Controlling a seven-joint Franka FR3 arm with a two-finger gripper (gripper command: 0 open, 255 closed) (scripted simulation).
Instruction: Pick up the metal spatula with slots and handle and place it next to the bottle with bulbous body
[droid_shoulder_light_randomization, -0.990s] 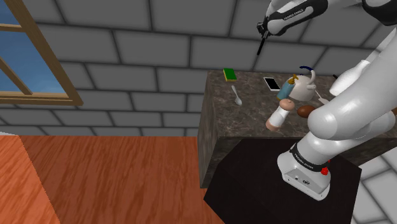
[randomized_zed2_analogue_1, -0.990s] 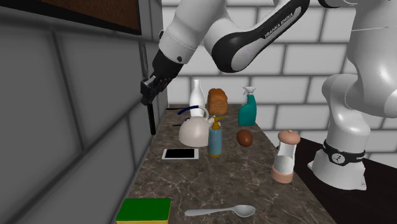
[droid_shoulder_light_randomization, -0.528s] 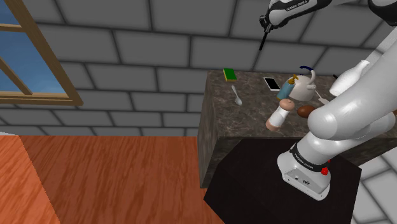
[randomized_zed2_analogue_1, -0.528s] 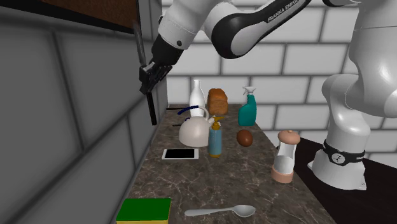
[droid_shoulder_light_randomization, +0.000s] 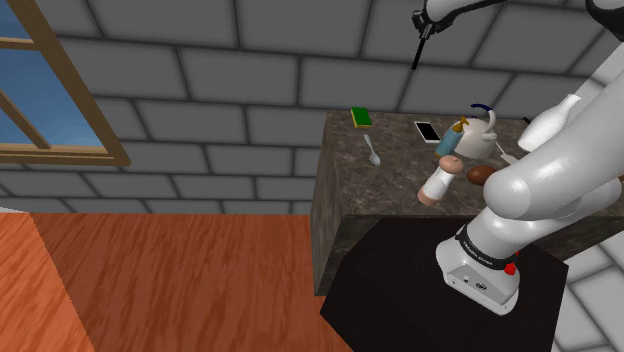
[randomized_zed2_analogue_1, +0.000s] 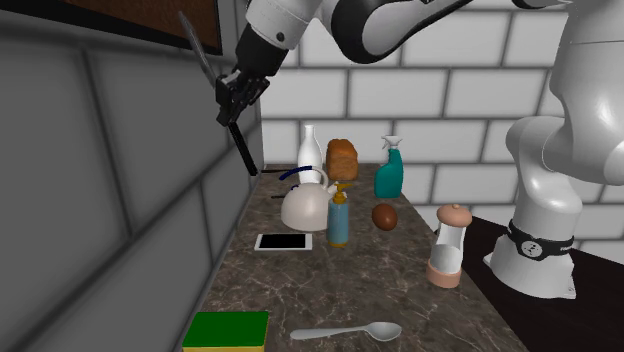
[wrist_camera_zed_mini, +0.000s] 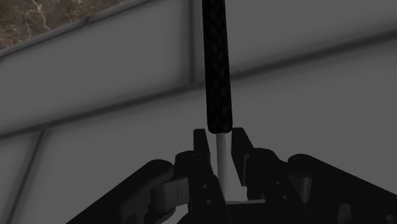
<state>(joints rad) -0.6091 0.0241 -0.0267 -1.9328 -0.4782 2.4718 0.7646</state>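
Spatula (randomized_zed2_analogue_1: 243, 152) held aloft beside the wall, well above the bench (randomized_zed2_analogue_1: 400, 290); end effector (randomized_zed2_analogue_1: 231, 100) pinching its thin shank, black handle pointing down; white bottle (randomized_zed2_analogue_1: 309, 148) farther right, well apart.

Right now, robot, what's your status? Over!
Gripper shut on spatula, high over the counter. Black handle hangs down, blade up. White bottle crowded by kettle and bread loaf.

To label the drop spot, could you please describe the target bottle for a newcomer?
Find the marbled counter's far end by the white brick wall. Beside the bread loaf stands the bottle: plain white, narrow-necked, unlike the teal sprayer and blue bottle.
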